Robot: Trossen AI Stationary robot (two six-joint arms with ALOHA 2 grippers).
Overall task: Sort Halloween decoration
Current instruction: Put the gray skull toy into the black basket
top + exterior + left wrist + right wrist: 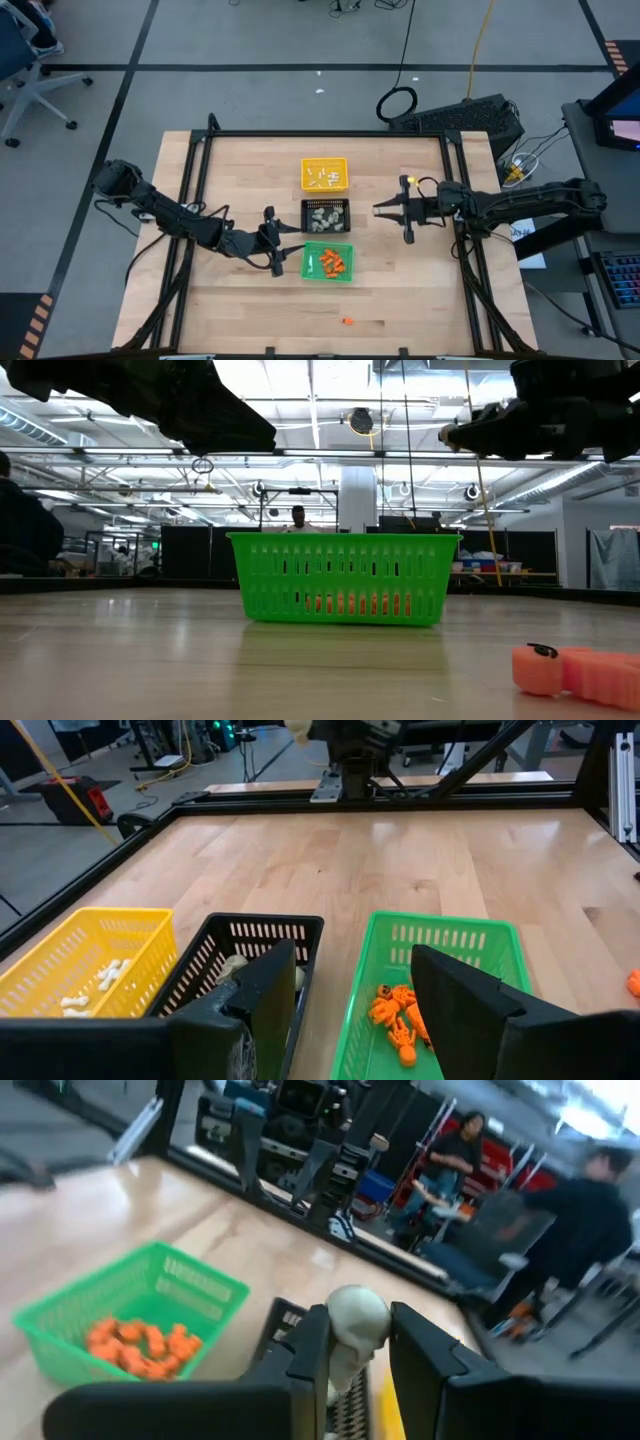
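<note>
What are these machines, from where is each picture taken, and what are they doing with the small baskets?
These are two robot arms at a wooden table. One picture looks down from above, one looks level across the tabletop, and two come from cameras on the arms' wrists.

In the middle stand three small baskets: a yellow basket with white sticks, a black basket with beige-grey lumps, and a green basket with orange bits. One orange piece lies loose on the table.

The left pincer is open and empty, beside the green basket. The right pincer holds a pale skull-shaped lump next to the black basket.
</note>
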